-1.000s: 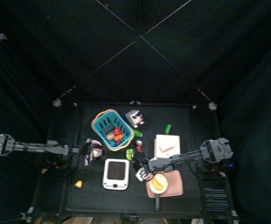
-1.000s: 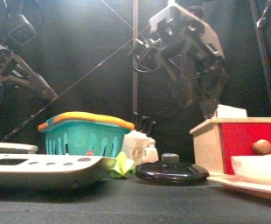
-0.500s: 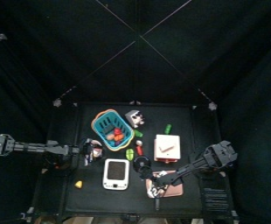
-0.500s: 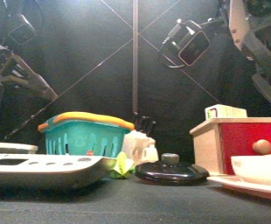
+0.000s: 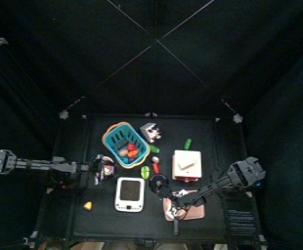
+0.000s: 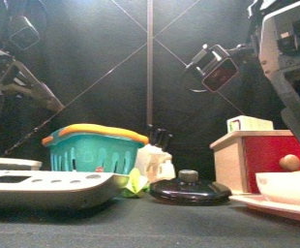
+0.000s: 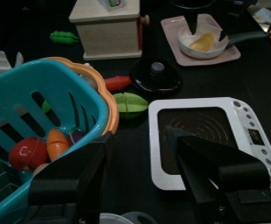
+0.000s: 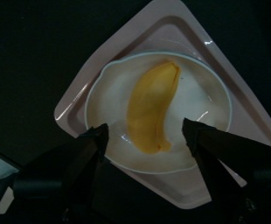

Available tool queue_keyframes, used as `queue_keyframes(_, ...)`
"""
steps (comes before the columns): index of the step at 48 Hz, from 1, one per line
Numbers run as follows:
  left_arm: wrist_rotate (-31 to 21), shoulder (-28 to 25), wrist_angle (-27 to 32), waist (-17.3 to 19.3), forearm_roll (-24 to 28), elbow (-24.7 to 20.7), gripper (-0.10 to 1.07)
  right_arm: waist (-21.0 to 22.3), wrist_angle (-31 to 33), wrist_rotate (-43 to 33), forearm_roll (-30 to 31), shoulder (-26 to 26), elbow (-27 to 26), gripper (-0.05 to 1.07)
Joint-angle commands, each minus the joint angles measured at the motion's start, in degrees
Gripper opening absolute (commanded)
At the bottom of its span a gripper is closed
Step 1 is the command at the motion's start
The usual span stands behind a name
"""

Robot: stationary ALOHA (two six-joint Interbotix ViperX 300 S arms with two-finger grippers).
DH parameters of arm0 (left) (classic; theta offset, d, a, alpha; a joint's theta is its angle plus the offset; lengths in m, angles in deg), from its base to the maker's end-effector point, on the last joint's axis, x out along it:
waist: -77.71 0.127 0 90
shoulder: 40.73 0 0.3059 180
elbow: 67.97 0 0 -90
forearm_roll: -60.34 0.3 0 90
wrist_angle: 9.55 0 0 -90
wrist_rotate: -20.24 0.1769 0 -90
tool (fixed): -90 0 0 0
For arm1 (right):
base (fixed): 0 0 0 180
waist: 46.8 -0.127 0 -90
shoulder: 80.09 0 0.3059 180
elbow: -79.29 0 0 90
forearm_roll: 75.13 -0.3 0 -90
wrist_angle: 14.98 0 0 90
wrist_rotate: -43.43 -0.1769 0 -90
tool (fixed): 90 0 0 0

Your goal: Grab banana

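Open right jaws over one banana (image 8: 151,107)

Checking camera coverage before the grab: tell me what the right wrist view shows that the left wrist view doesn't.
Only the right wrist view: a close look down into the bowl.
Only the left wrist view: the teal plastic basket, white rectangular device, black round lid and red-and-cream box.
Both: the right gripper and the pale yellow banana in its white bowl on the pink tray.

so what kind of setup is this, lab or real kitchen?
Looks like a lab test pen, not a kitchen: black curtains all round a small black table, and toy props on it, like the teal basket of play food and a banana in a bowl.
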Motion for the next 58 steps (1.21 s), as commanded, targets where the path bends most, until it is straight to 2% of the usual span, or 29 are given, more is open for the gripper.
queue_keyframes(1, 0.1, -0.2, -0.3, 0.2, 0.1, -0.9, 0.87, 0.3, -1.8, 0.1, 0.2, 1.8, 0.0, 0.98)
queue_keyframes(16, 0.1, -0.2, -0.2, 0.2, 0.0, -0.8, 0.87, 0.4, -3.3, 0.1, -0.3, 0.5, 0.3, 0.96)
queue_keyframes(36, 0.1, -0.1, -0.2, 0.2, 0.1, -0.8, 0.87, 1.0, -3.3, 0.1, 1.0, -0.1, 1.9, 0.81)
queue_keyframes(58, 0.1, -0.1, -0.3, 0.2, 0.1, -0.8, 0.87, 1.4, -3.5, 0.3, 1.6, -1.5, 1.9, 0.8)
